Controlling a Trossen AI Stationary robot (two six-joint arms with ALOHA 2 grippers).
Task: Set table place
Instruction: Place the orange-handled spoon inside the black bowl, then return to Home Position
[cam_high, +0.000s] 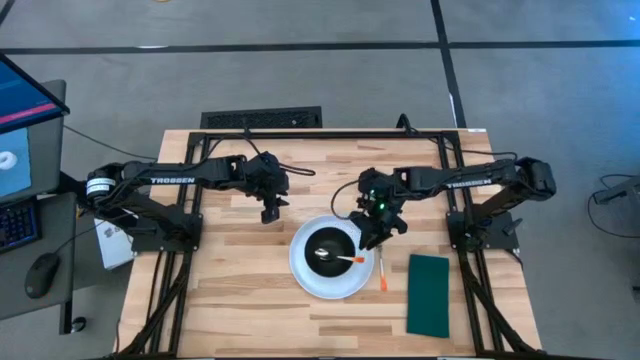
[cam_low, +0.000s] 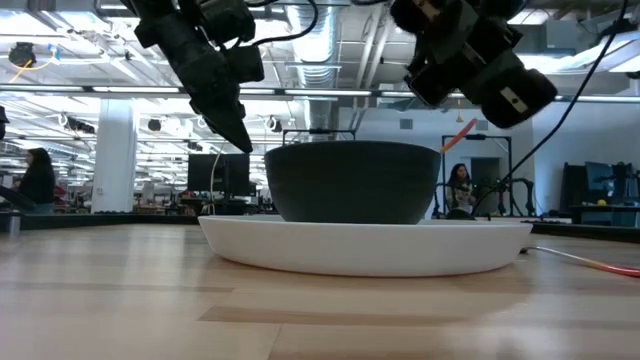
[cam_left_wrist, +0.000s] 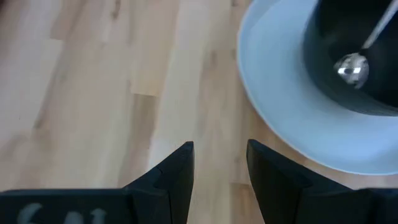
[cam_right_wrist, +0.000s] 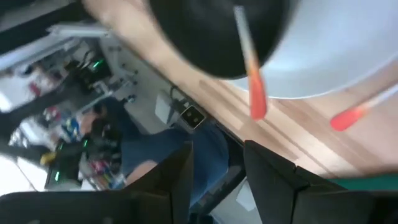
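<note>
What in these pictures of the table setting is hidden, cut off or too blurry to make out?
- Napkin: seen whole only from the high view; just an edge in the right wrist view; outside the low view.
- Fork: tines too small from above; right wrist view shows only its orange end.
- Spoon: low view shows just its handle tip above the bowl wall.
- Plate: cut off by the left wrist picture's edge.

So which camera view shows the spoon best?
The high view: the whole spoon shows, head in the black bowl, orange handle end over its rim. The left wrist view shows only the head, the right wrist view only the handle, and the low view only the orange tip.
</note>
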